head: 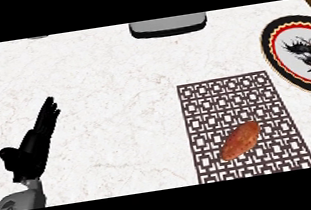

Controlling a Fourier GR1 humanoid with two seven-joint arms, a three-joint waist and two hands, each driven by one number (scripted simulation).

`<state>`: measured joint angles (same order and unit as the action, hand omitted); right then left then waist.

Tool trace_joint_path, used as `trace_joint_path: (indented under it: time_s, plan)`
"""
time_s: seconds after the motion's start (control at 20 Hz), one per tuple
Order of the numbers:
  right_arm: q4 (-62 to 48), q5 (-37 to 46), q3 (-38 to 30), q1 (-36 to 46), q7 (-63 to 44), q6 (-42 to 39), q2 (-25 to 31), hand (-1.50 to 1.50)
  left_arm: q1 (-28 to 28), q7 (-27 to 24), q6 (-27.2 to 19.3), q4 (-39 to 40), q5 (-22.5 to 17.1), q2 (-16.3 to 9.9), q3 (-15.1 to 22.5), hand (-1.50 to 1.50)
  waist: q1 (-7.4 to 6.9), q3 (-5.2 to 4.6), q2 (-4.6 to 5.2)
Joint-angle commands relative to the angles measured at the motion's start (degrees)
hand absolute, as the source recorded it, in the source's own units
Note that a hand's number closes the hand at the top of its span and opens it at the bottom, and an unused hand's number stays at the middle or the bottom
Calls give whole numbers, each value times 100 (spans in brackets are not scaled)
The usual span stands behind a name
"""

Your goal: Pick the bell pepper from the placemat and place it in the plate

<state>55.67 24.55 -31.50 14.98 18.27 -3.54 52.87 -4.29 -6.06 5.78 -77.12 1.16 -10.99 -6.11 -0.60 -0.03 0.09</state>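
Note:
A reddish-brown, elongated vegetable, looking more like a sweet potato than a bell pepper, lies tilted on the lower part of a brown patterned placemat. A round plate with a black and red rim and a dragon design sits at the right edge, just up and right of the placemat. My left hand rests at the lower left on the counter, fingers straight and pointing up, holding nothing and far from the vegetable. My right hand is out of view.
A grey and black object stands at the counter's far edge, top centre. Wooden floor shows at the top corners beyond the white marble counter.

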Motion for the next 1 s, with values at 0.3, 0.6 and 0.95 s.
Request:
trace_joint_path:
  time_s: [0.3,0.6,0.95]
  plan:
    - [-1319,653,1022,1544,55,559,-749,150,-129,246,-71,-158,3,29,-56,0,-64,8,21]
    - [-1974,953,1296,2310,-275,1048,-1300,150,98,138,-109,-350,155,156,109,0,-65,8,17]
    - [-3138,763,818,3020,-701,1895,-1615,-150,-83,85,-42,-42,139,64,6,0,-117,12,45]
